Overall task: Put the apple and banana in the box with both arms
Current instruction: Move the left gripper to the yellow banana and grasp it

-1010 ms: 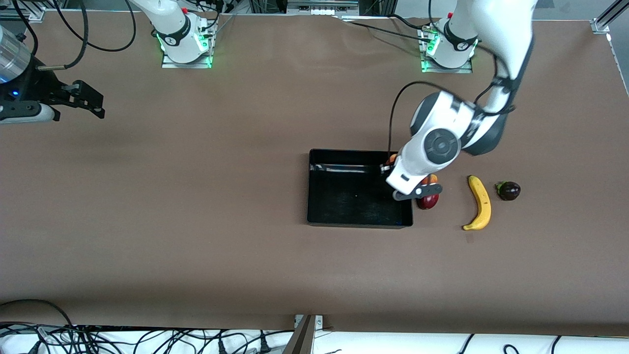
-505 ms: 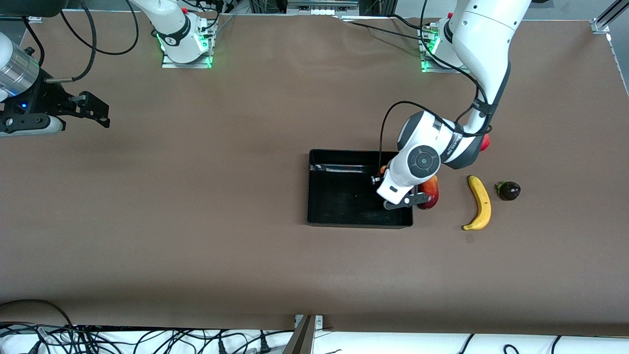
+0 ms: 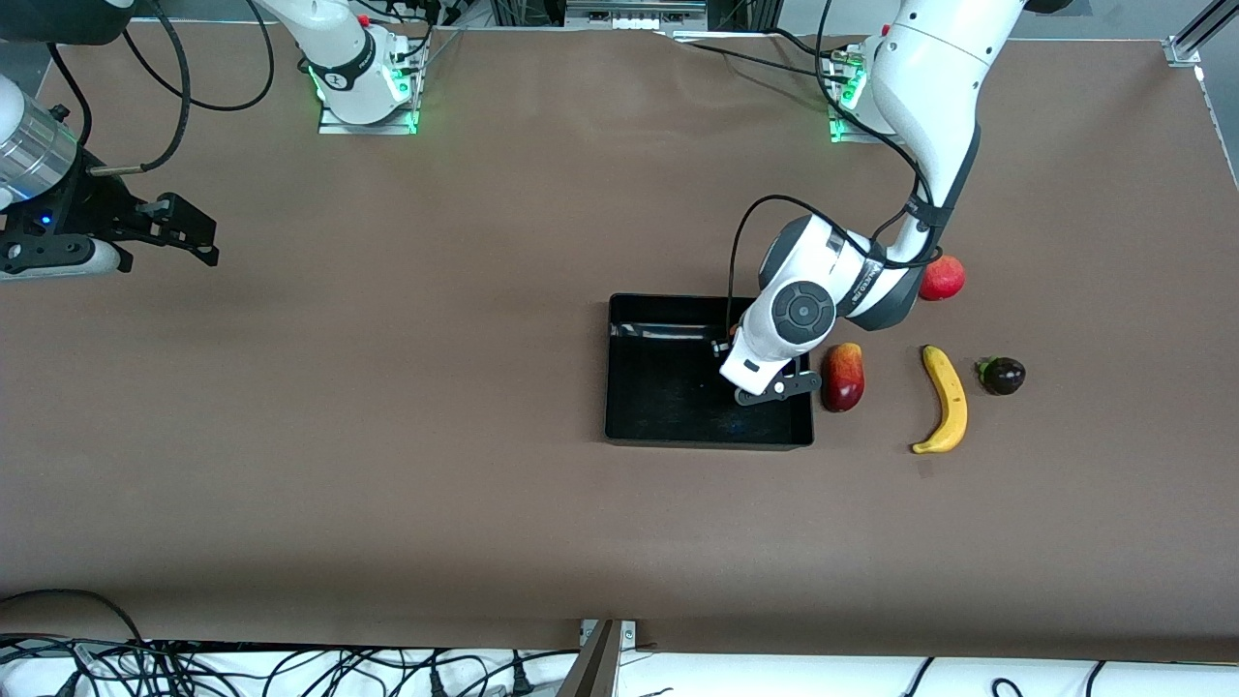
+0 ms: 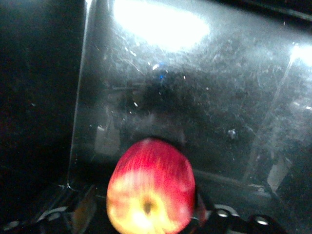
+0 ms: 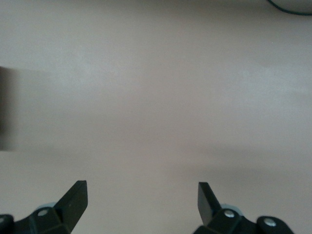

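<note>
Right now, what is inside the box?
In the front view the box floor shows bare black where it is visible; the left gripper covers one corner. The left wrist view shows the apple there, over the box floor; whether it rests on the floor cannot be seen.

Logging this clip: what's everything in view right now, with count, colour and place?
box: one, black, mid-table.
apple: one, red-yellow, at the left gripper over the box floor; held or released, cannot tell.
banana: one, yellow, on the table toward the left arm's end.
mango-like fruit: one, red-yellow, beside the box.
round fruit: one, red, farther from the camera than the banana.
dark fruit: one, purple, beside the banana.
table: one, brown.
left gripper: over the box.
right gripper: open, over bare table, waiting.
</note>
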Robot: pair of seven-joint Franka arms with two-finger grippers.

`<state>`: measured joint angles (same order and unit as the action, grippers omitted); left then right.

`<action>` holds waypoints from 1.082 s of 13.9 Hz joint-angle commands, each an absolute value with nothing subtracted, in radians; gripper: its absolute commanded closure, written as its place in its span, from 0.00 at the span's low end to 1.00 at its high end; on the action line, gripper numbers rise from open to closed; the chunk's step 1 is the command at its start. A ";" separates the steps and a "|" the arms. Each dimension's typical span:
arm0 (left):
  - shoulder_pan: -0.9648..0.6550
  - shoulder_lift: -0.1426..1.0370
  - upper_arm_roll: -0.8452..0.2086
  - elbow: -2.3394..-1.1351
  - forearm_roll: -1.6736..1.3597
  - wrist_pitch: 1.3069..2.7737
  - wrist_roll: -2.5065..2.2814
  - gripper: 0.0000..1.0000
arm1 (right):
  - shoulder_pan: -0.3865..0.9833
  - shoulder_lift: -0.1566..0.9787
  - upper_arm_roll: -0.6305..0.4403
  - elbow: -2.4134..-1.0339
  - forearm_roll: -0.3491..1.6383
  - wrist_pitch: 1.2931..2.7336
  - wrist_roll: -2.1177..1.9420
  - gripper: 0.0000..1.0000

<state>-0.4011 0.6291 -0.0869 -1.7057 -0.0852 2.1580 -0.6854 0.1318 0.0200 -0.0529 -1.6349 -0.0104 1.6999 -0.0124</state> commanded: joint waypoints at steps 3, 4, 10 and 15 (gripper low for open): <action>-0.352 0.517 -0.046 -1.634 -0.086 2.027 -0.675 0.00 | 0.120 0.026 -0.051 -1.617 0.011 1.690 -0.014 0.00; -0.315 0.511 -0.045 -1.584 -0.057 1.957 -0.613 0.00 | 0.118 0.026 -0.049 -1.617 0.009 1.689 -0.014 0.00; -0.030 0.580 -0.044 -1.526 0.078 1.908 -0.036 0.00 | 0.118 0.028 -0.051 -1.617 0.011 1.689 -0.014 0.00; 0.067 0.663 -0.044 -1.633 0.178 2.144 0.052 0.00 | 0.118 0.028 -0.051 -1.617 0.011 1.690 -0.014 0.00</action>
